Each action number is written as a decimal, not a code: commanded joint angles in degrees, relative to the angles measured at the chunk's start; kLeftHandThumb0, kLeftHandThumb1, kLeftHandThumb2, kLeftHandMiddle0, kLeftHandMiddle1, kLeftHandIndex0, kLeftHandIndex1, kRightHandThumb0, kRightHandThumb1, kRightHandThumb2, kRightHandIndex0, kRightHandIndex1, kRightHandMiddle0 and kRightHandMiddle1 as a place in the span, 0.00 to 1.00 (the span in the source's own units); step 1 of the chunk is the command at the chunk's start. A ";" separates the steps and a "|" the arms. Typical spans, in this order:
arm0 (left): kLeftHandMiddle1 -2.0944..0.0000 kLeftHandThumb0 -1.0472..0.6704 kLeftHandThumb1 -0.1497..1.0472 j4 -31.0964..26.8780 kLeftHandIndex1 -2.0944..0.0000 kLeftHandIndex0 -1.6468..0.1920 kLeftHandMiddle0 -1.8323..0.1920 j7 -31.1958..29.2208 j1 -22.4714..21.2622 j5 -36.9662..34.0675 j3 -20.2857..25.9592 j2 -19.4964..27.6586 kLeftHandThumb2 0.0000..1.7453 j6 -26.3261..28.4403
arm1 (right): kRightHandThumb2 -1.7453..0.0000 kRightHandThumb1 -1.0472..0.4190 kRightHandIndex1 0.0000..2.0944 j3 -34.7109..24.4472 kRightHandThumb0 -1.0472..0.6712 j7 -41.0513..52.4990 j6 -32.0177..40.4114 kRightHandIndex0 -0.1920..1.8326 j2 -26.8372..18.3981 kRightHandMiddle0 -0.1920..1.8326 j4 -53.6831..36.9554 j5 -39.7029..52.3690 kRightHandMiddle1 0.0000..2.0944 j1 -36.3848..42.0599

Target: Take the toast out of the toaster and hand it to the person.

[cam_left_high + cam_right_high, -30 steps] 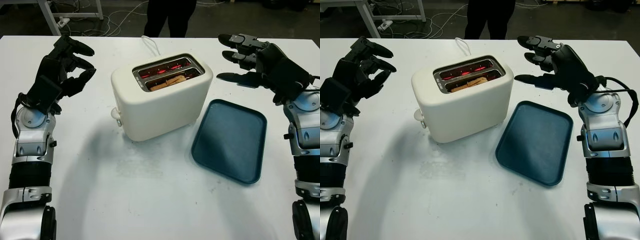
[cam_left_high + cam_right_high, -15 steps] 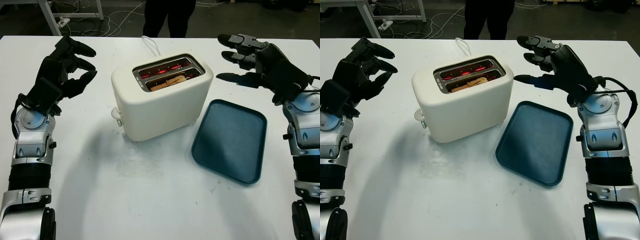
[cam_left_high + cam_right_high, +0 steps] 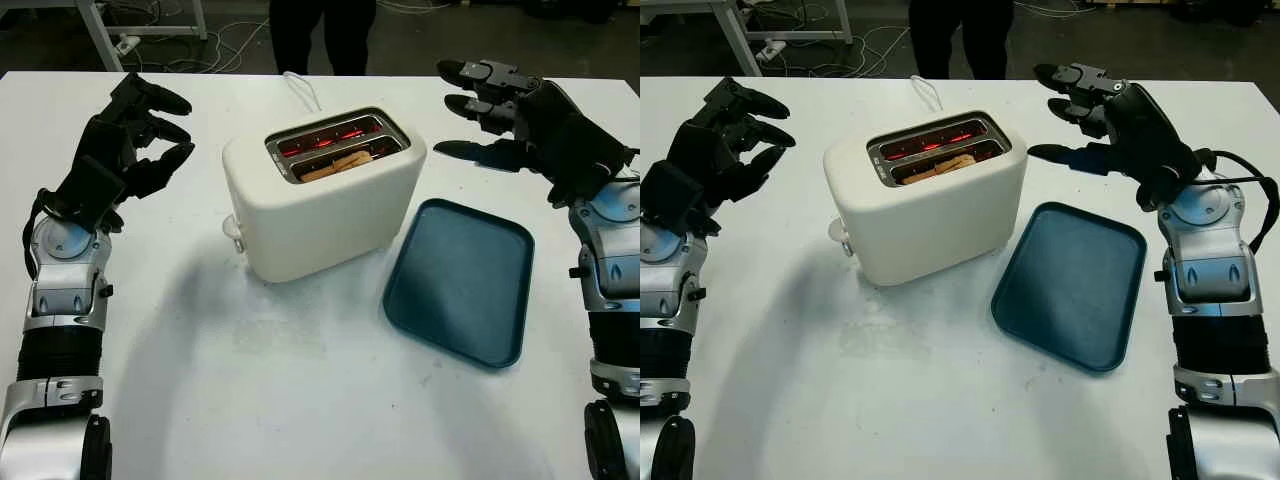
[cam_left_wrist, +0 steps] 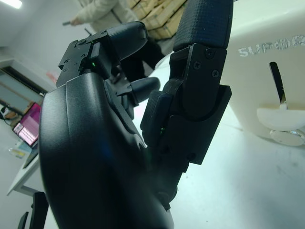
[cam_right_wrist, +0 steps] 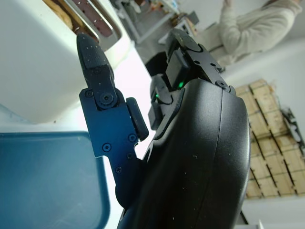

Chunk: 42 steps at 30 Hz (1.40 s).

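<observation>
Surface: white table [image 3: 300,400] with dark floor and loose cables beyond its far edge.
Toast: a browned slice of toast [image 3: 335,164] sits low in the near slot of the toaster, its top edge just showing, well apart from both hands.
Toaster: cream plastic two-slot toaster [image 3: 325,195] at the table's middle, elements glowing red in both slots, white cord trailing from its far side; raised lettering on its side reads "SUPOR", cut off at the left wrist view's edge.
Right hand: black three-finger right hand [image 3: 520,120] held above the table to the right of the toaster, empty, fingers extended toward it without touching.
Left hand: black left hand [image 3: 125,140] raised to the left of the toaster, empty, fingers curled inward.
Tray: dark teal rectangular plastic tray [image 3: 462,282] lies flat just right of the toaster, nearer than the right hand.
Person: dark trouser legs [image 3: 320,30] stand at the far edge behind the toaster.
</observation>
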 commanded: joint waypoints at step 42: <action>0.26 0.00 0.89 0.81 0.29 0.84 0.84 -0.47 -0.34 -0.24 0.23 0.48 0.13 -0.86 | 1.00 0.15 0.02 0.25 0.27 0.62 -0.45 0.30 -0.30 0.29 -0.27 -0.42 0.01 0.65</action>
